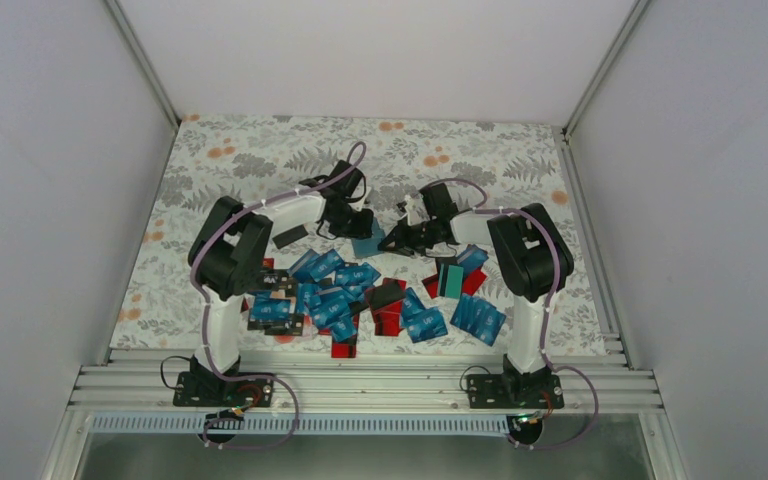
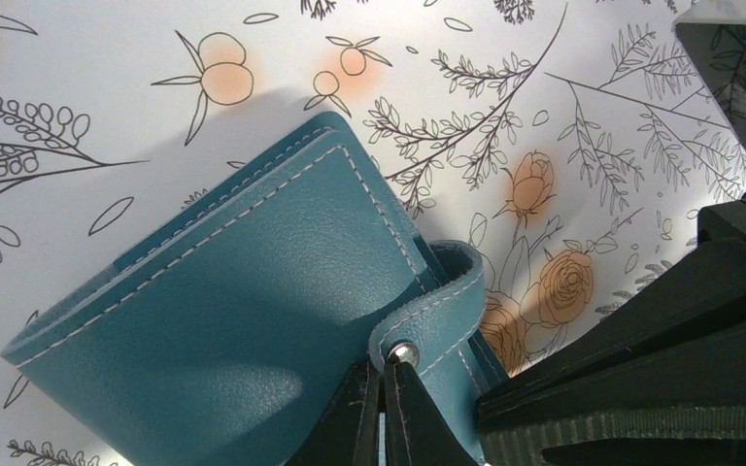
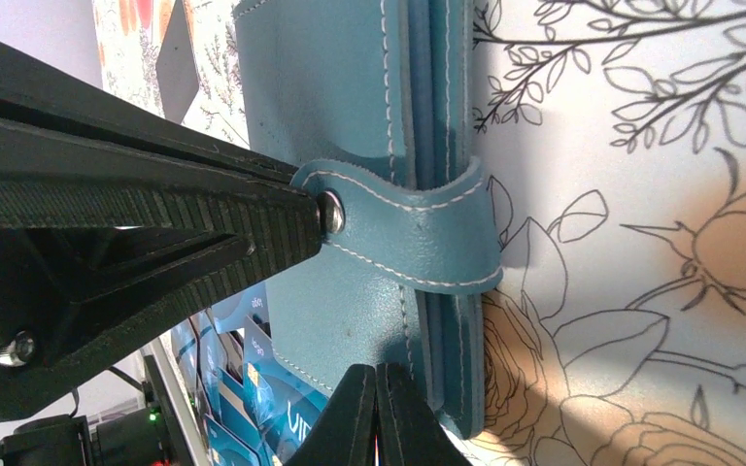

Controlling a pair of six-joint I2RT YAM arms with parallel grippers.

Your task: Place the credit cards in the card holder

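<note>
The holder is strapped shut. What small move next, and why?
Probably the left pincer, shut with its tip at the snap, should lift the strap to pop it open, while the right pincer, also shut, steadies the card holder. With the strap fastened, no cards can go in.

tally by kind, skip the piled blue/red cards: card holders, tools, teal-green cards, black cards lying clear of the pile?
card holder: 1
tools: 2 (left tool, right tool)
teal-green card: 1
black card clear of the pile: 1
Total: 5
</note>
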